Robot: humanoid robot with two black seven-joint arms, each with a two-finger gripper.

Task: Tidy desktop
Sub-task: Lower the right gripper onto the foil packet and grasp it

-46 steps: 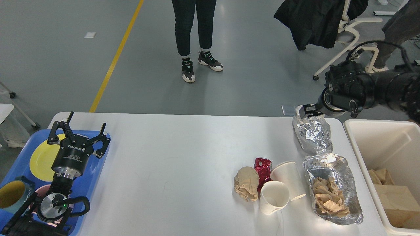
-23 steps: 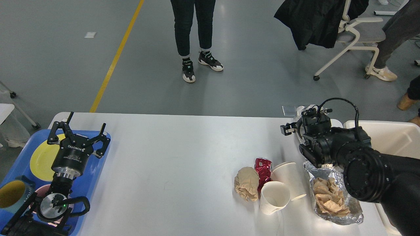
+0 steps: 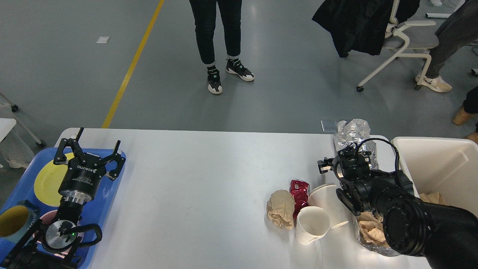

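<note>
Right claw [image 3: 330, 164] dropped nearer the paper cups [image 3: 323, 213].

A blue tray [image 3: 112, 194] at the left holds a yellow plate [image 3: 46, 181] and a yellow-lined cup [image 3: 15, 222]. Toward the right lie a crumpled brown paper ball [image 3: 281, 213], a crushed red can [image 3: 300, 190], two white paper cups [image 3: 312, 224] and crumpled foil [image 3: 353, 132]. A cream-white bin [image 3: 444, 164] stands at the far right, and a person's legs [image 3: 218, 41] and an office chair [image 3: 405, 41] show beyond.

Desktop [image 3: 209, 179]: wad [image 3: 281, 213], red can [image 3: 299, 189], two cups [image 3: 312, 224] clustered right. Foil [image 3: 353, 134] at far edge. Right gripper [image 3: 328, 165] above cups, fingers indistinct. Left gripper [image 3: 89, 149] spread over tray [image 3: 108, 209].
</note>
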